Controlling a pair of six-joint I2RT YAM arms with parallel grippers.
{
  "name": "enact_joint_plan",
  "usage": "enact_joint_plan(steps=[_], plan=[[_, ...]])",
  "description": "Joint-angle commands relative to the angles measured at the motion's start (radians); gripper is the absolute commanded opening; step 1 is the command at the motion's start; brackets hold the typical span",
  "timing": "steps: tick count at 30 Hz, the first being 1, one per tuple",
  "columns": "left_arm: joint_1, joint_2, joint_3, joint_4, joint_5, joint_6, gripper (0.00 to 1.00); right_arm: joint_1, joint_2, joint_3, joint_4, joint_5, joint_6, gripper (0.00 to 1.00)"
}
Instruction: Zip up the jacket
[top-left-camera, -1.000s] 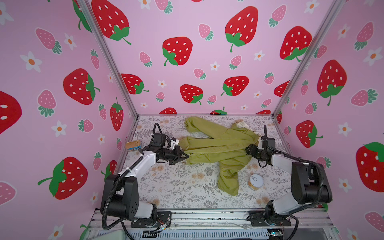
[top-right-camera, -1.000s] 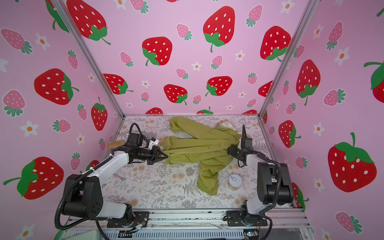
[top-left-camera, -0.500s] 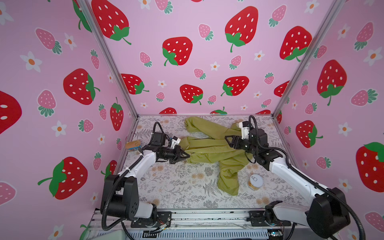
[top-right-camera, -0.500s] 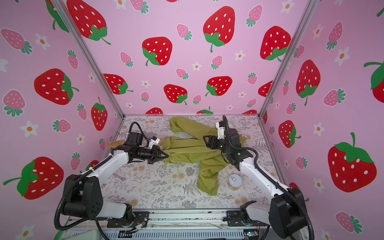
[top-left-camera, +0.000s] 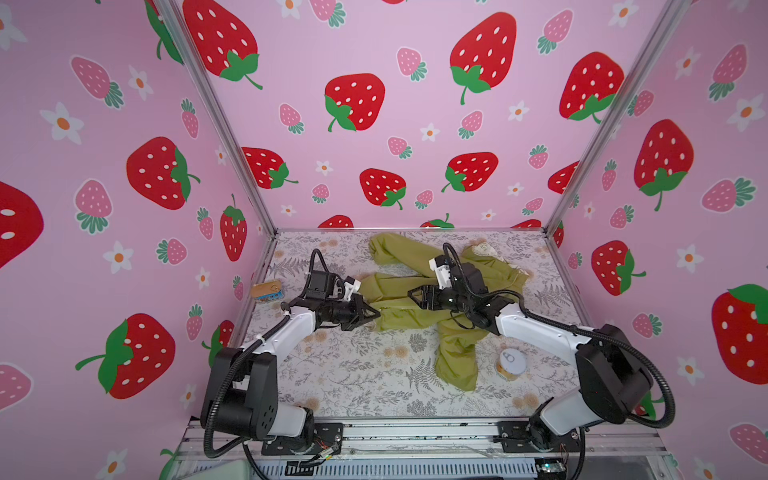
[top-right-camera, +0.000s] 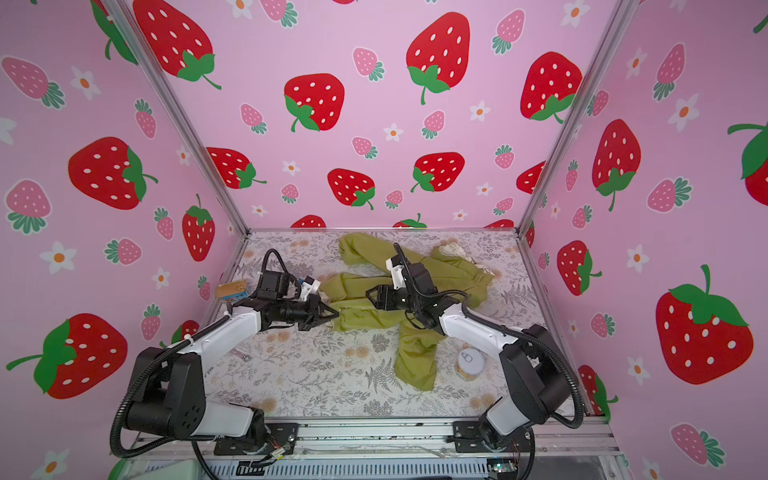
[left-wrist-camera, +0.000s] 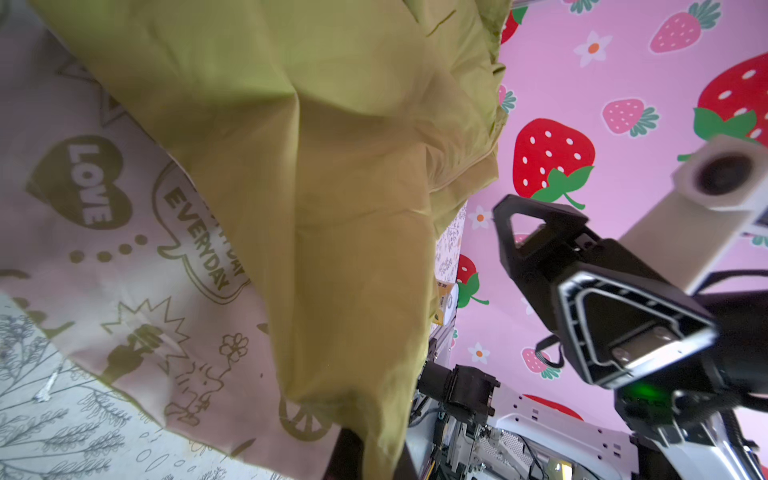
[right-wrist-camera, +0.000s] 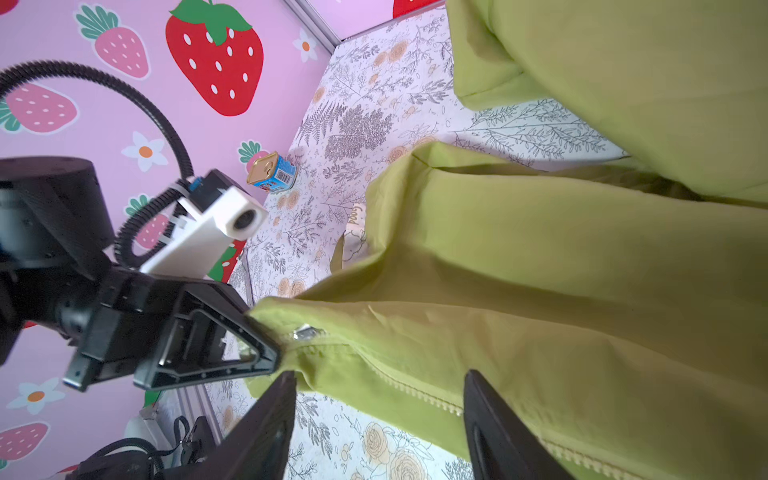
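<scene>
The hem corner may slip out
The jacket (top-left-camera: 390, 286) lies crumpled on the counter (top-left-camera: 353, 374) toward 12 o'clock; our left jaws pinch its hem corner, our right jaws stand open and empty over the zipper (right-wrist-camera: 415, 395), so pulling could drag loose cloth.

The jacket (top-left-camera: 395, 286) lies across the back half of the desk (top-left-camera: 353, 374), one sleeve (top-left-camera: 455, 361) trailing toward the front. My left hand (top-left-camera: 376, 314) sits at its left edge; my right hand (top-left-camera: 411, 294) is above its middle, facing my left one. A tin (top-left-camera: 266, 289) lies by the left wall (top-left-camera: 124, 249), and a can (top-left-camera: 511, 363) stands just right of the trailing sleeve.
</scene>
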Motion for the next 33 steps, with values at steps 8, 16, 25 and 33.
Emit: enact_joint_plan(steps=[8,16,25,33], plan=[[-0.045,-0.03,-0.109,0.266,-0.101,-0.128,0.24,-0.001,-0.028,-0.021,0.042,0.0,0.018,0.66],[-0.073,-0.027,-0.176,0.374,-0.147,-0.157,0.28,-0.001,-0.026,-0.021,0.047,-0.007,0.023,0.66],[-0.08,-0.016,-0.196,0.392,-0.222,-0.143,0.29,-0.001,-0.036,-0.025,0.051,-0.014,0.03,0.66],[-0.083,-0.001,-0.203,0.421,-0.254,-0.145,0.28,-0.001,-0.043,-0.025,0.054,-0.019,0.032,0.65]])
